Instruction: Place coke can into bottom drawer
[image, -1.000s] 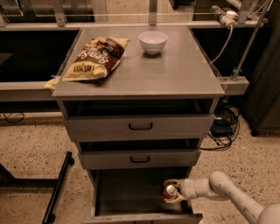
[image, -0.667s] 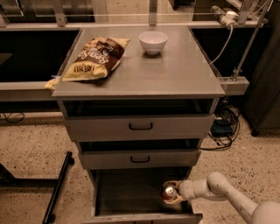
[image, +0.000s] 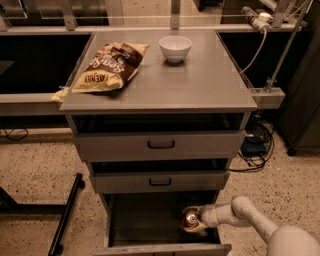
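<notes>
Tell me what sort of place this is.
Likely a lab or workshop: a grey metal cabinet, a speckled hard floor, and loose cables beside it. The gripper holds the coke can inside the open bottom drawer.

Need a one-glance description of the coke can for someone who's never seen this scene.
Find the grey cabinet, then its bottom drawer, the lowest one, pulled open. At the drawer's right side the robot's hand grips the coke can. It is the only small red cylinder with a silver top; the chip bag and white bowl sit up on the cabinet top.
</notes>
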